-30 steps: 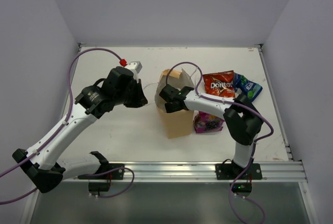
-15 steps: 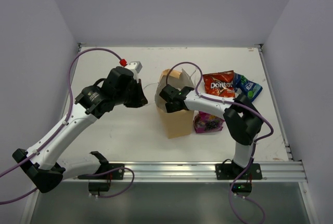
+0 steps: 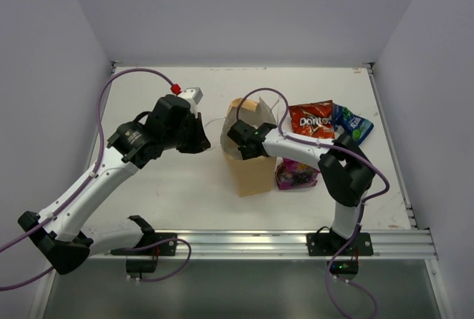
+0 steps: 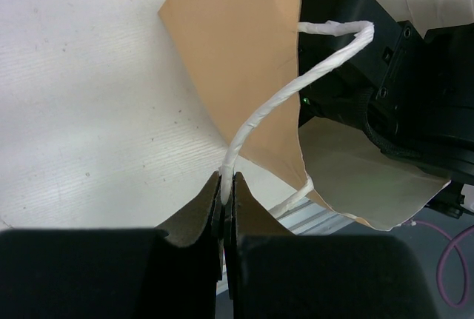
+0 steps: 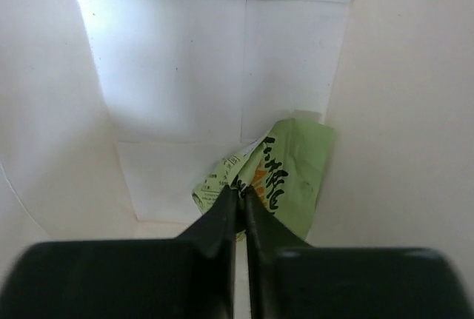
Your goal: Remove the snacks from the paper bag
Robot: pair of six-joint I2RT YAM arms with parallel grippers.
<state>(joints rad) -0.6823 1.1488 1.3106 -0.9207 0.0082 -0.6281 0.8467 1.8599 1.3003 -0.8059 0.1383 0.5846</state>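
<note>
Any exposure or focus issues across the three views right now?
Top external: even light, sharp, Doritos bag logo legible, soft shadows only. Left wrist: cord handle crisp, left gripper near-black and blurred at the bottom. Right wrist: paper bag inner wall overexposed to bluish white, green packet slightly soft, right gripper a dark silhouette.

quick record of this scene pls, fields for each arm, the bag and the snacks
left gripper: jaws shut on the cord handle of the paper bag
right gripper: inside the bag, jaws shut at a green packet; grip unclear
out of bag: Doritos bag, blue packet, purple packet
where: on the table, right of the bag
inside bag: green packet
</note>
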